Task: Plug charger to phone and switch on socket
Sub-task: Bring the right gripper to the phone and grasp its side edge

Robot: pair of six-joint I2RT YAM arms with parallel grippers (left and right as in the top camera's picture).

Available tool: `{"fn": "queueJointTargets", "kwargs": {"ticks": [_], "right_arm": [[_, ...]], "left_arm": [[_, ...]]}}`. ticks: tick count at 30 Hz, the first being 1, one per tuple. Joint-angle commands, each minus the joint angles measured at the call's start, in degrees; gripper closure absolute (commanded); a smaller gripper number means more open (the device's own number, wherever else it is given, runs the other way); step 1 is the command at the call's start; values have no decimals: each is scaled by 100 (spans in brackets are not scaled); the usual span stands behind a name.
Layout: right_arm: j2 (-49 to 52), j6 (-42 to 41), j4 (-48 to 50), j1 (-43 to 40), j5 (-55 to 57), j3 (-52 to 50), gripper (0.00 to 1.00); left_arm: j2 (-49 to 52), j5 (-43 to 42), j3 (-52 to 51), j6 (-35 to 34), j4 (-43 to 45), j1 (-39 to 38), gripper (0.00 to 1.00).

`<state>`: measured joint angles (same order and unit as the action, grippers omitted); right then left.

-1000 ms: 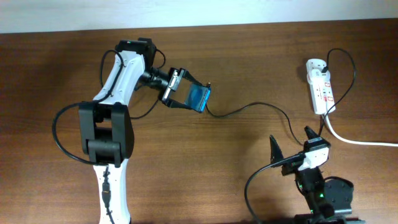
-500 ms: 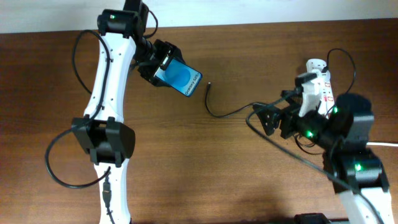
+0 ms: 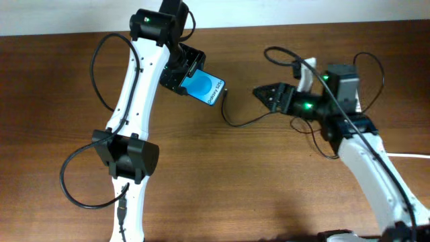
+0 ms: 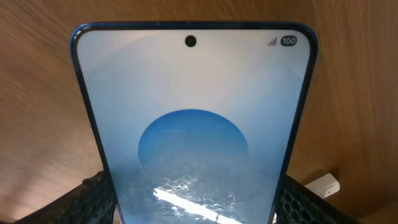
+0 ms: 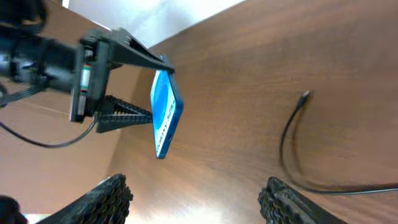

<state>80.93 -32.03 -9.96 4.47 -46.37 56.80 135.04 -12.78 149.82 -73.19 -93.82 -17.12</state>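
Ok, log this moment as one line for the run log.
left pincer: shut on phone | right pincer: open, empty | charger: unplugged, tip apart from phone

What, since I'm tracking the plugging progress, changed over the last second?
The right gripper, open, swung from the near edge out toward the charger. The left gripper carried the phone slightly toward the far edge, shut on it throughout. The charger lay unmoved.

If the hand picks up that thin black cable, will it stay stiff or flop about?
Probably floppy: the cable lies in loose curves on the table, so its tip would likely droop and swing once lifted. It looks very thin, so probably light, and a push might just slide it across the smooth wood.
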Motion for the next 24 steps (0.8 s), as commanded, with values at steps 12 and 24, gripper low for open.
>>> {"fn": "queueJointTargets", "kwargs": {"ticks": [12, 24], "right_arm": [[828, -2376, 1495, 1703, 1759, 70, 46], [859, -2444, 1648, 1847, 2100, 70, 55]], "left_arm": [[-4, -1060, 146, -120, -245, -13, 100], [-4, -1189, 146, -120, -291, -61, 100]]}}
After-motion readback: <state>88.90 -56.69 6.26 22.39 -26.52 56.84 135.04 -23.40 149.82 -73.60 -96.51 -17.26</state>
